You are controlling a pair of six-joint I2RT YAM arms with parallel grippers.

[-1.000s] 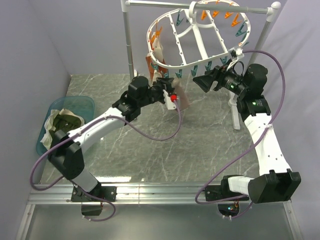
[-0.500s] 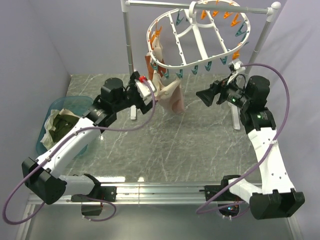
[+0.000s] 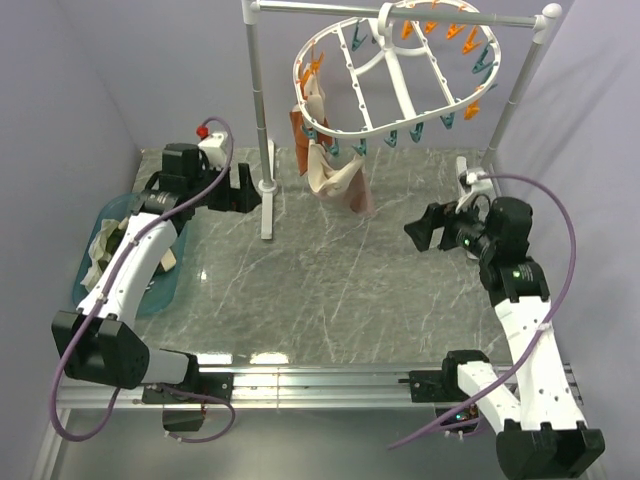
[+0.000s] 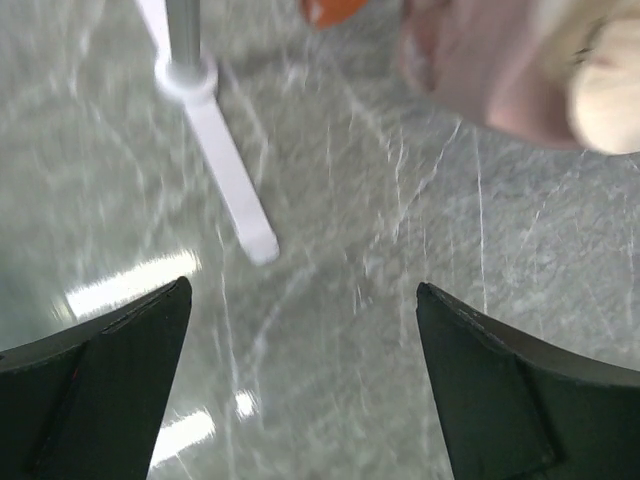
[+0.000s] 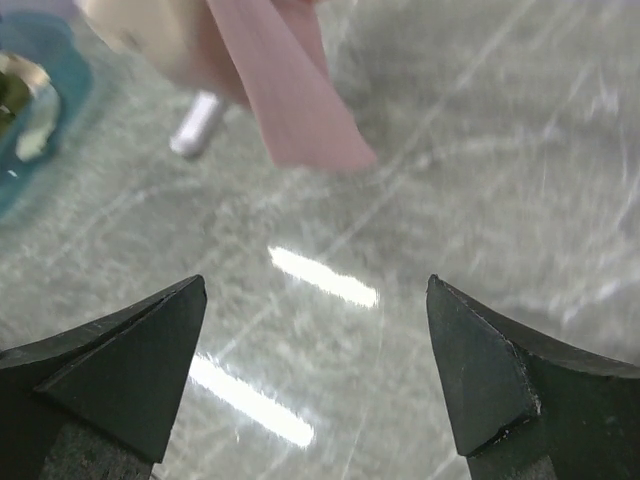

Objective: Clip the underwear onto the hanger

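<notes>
Grey marble bench (image 3: 330, 290), purple walls. The underwear (image 3: 338, 182) is seen hung on the near-left rim of the hanger (image 3: 402, 80); judged soft, light, limp, best taken at the waistband. Left hand (image 3: 248, 190) and right hand (image 3: 418, 232) are held spread, empty.

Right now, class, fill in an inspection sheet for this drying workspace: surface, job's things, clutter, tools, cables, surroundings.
Surface: grey marbled table, with glare patches near the front.
Job's things: underwear hangs from pegs at the near-left rim of the hanger, which hangs from the top rail.
Clutter: teal tub at the left with cloth in it; rust-orange garment behind the underwear.
Grippers: left tool open and empty; right tool open and empty; both apart from the underwear.
Cables: a purple cable loops off each arm, apart from the hanger.
Surroundings: white pole stand; plain lilac walls.
</notes>
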